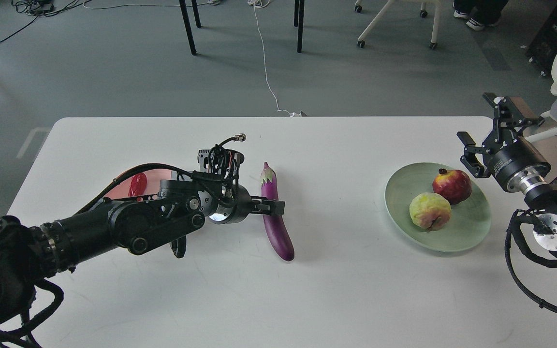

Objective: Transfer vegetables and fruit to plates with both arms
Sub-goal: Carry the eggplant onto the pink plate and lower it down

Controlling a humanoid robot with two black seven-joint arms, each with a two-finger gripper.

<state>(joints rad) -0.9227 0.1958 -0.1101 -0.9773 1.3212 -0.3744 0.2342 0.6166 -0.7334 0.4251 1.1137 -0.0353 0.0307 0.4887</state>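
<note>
Left gripper (272, 207) clasps the purple eggplant (275, 212) at mid-length as it lies on the white table (336, 290); right gripper (482, 137) hangs spread and empty beside the mint-green plate (472, 227), which holds pomegranate (452, 186) and yellow-green fruit (430, 210). The step in hand appears to be the eggplant grasp. The next move calls for lifting it leftward to the pink plate (162, 175), which already bears the red chili pepper (138, 184).

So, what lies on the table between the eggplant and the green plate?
Nothing: in the head view the white table is bare between the eggplant and the green plate. The pomegranate and the yellow-green fruit lie on that plate.
</note>
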